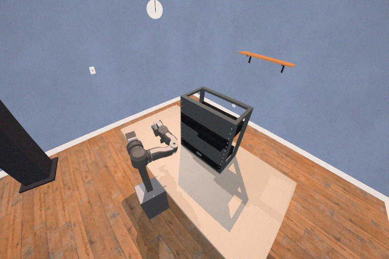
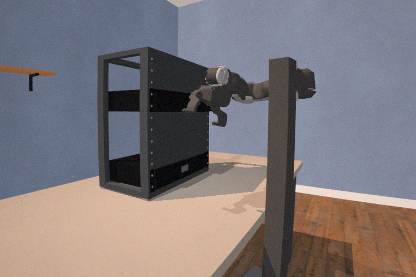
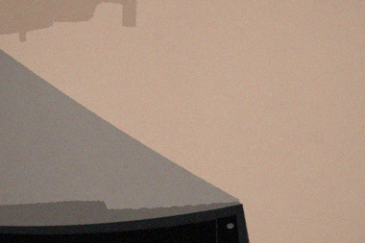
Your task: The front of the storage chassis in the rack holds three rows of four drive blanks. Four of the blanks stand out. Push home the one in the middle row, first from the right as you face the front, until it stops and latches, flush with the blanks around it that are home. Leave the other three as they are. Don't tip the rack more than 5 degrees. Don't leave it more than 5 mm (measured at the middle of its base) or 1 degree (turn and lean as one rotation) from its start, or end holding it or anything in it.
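The dark grey rack (image 1: 191,108) (image 2: 178,132) stands upright on the tan table (image 1: 267,193) (image 2: 83,233) (image 3: 287,51). A black chassis front (image 1: 204,132) (image 2: 167,99) crosses its upper half. That front is too dark for me to tell the single drive blanks apart or which ones stand out. My gripper (image 1: 155,127) (image 2: 204,115) is open and empty. It hangs in front of the rack's face at the height of the black chassis, apart from it, and points down. The wrist view shows no fingers, only the table and the rack's bottom front corner.
A second black unit with a small grey label (image 1: 199,154) (image 2: 184,168) sits in the rack's bottom bay. The arm's post (image 1: 147,180) (image 2: 280,166) stands at the table's edge. A black column (image 1: 18,149) stands on the floor far left.
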Motion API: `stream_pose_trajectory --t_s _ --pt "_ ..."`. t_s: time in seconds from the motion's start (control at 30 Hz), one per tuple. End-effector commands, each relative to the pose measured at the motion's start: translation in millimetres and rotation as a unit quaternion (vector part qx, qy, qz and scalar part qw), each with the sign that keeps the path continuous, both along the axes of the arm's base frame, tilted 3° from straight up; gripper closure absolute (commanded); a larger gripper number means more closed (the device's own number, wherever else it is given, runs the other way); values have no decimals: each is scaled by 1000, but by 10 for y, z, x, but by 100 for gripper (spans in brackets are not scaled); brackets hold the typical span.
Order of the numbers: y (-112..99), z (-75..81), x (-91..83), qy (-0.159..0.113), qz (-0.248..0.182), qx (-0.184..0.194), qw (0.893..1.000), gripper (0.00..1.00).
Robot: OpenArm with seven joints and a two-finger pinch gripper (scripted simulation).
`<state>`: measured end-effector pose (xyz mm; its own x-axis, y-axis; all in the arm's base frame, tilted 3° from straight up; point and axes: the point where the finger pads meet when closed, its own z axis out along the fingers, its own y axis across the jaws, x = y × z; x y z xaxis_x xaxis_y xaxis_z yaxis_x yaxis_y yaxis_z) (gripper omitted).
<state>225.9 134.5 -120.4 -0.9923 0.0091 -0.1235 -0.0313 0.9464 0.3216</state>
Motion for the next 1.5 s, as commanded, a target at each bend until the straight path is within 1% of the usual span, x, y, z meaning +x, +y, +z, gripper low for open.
stream_pose_trajectory --t_s 0.0,1.17,1.47 --pt "3 11 2 -1 0 2 1000 0" --pt "4 11 2 -1 0 2 1000 0" --pt "27 28 -5 4 1 15 1000 0"
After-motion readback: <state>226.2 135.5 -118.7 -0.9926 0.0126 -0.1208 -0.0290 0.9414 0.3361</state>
